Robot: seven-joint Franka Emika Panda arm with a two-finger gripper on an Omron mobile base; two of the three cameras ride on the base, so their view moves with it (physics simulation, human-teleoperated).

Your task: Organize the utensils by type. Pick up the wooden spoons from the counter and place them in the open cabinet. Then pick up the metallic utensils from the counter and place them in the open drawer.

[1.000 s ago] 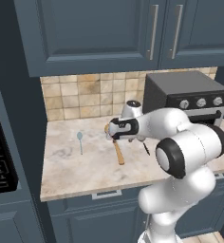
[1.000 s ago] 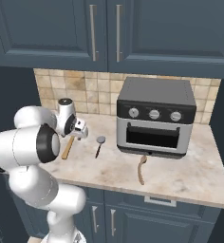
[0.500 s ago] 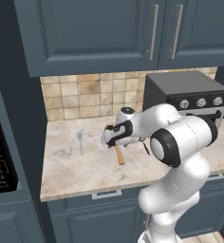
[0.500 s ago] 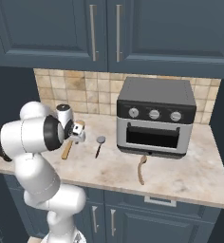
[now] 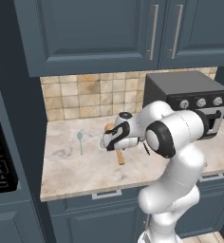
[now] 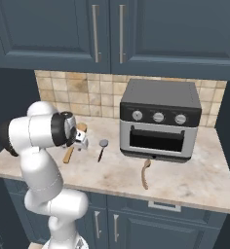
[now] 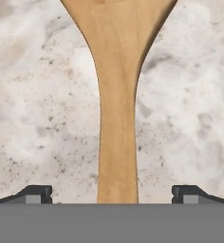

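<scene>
The wooden spoon [image 5: 119, 155] lies on the beige counter [image 5: 76, 166], bowl toward the backsplash. My gripper [image 5: 110, 140] hangs low over its middle. In the hand view the tan handle [image 7: 116, 142] runs up between my two fingertips [image 7: 37, 193], with a gap on each side, so my gripper [image 7: 112, 194] is open around it and not touching. A small silver-blue spoon [image 5: 79, 140] lies to the left. A round silver-headed utensil with a black handle [image 6: 102, 148] lies right of the wooden spoon [image 6: 68, 154]. The open cabinet and open drawer are out of view.
A grey toaster oven [image 6: 160, 119] stands at the right of the counter [image 6: 185, 180], with a thin brown curved piece [image 6: 145, 173] lying in front of it. Closed slate-blue cabinet doors [image 5: 109, 33] hang above. A dark appliance [image 5: 0, 152] borders the counter's left end.
The hand has swung left and down from beside the spoon's bowl to just above its handle. The jaws stayed open and the utensils have not moved.
</scene>
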